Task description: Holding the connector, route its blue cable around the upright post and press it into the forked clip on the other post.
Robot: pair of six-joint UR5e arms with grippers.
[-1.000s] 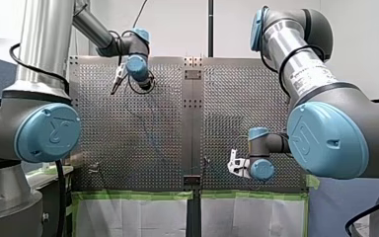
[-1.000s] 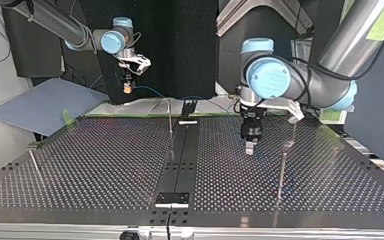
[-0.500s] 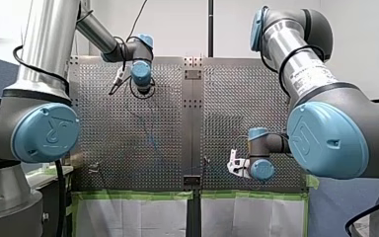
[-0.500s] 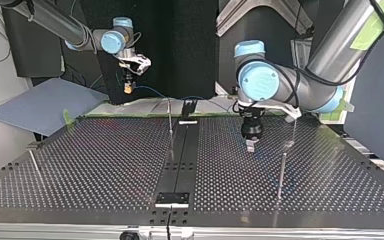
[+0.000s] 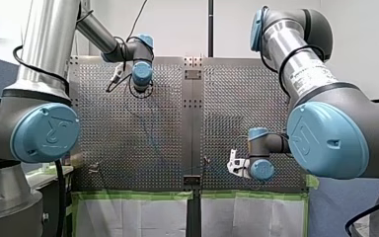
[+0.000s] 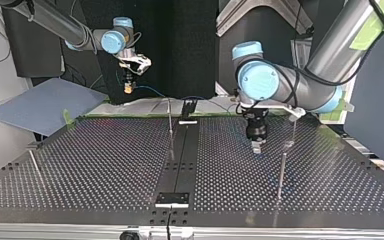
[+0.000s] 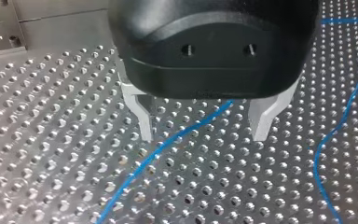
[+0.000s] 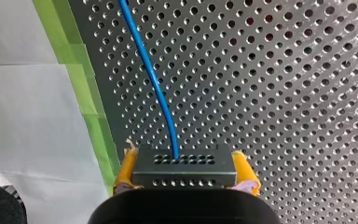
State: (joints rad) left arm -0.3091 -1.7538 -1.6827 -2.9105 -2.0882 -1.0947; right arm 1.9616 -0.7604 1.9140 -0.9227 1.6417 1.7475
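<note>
1. blue thin cable (image 7: 186, 133) on the perforated metal table (image 7: 51, 163); black left gripper (image 7: 204, 135) just shuffled over, fingers (image 7: 144, 121) apart astride it.
2. yellow-padded right gripper (image 8: 185, 163) stays clamped on the grey boxy connector (image 8: 184, 171), so no routing yet.

- Left gripper (image 7: 203, 135): pointing straight down, fingers spread apart, tips just above the table (image 6: 105, 165).
- Right gripper (image 8: 186, 173): high above the table's edge, yellow pads clamped on the connector (image 8: 184, 161).
</note>
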